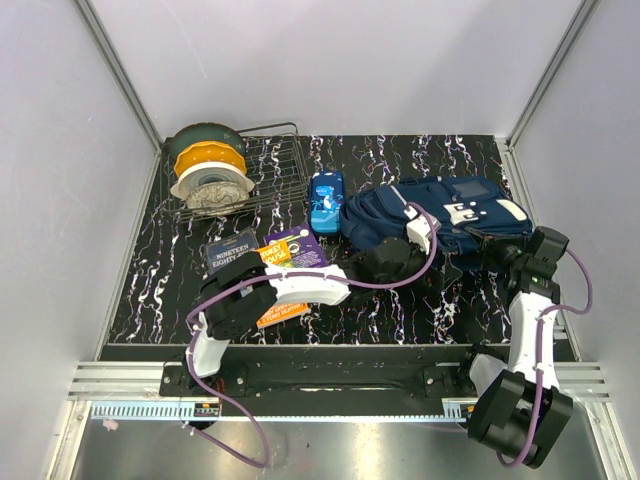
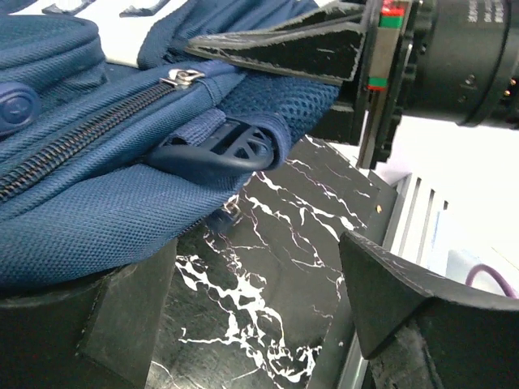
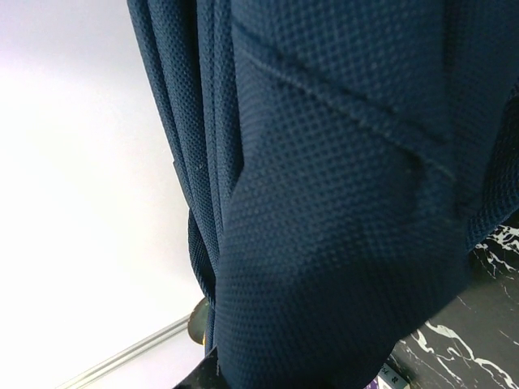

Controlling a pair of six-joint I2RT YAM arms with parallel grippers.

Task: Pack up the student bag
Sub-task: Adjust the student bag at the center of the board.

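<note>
On the black marbled table [image 1: 400, 300], the student bag [image 1: 440, 215] lay right of centre in the top view. At its lower right edge, the right gripper [image 1: 492, 252] was pinched together on navy fabric. The left gripper [image 2: 259, 324] stood with its jaws apart against the bag's lower edge.

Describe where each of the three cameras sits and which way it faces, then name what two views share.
Top external: above and behind the bases, looking down on the table and student bag; left arm and right arm both show.
Left wrist: low over the table, facing the bag's zipped side; fingers of the open left gripper frame the bottom corners.
Right wrist: hard against the bag's navy fabric; its own fingers hardly show.
Shared: top and left wrist views both show the right gripper shut on the bag.
</note>
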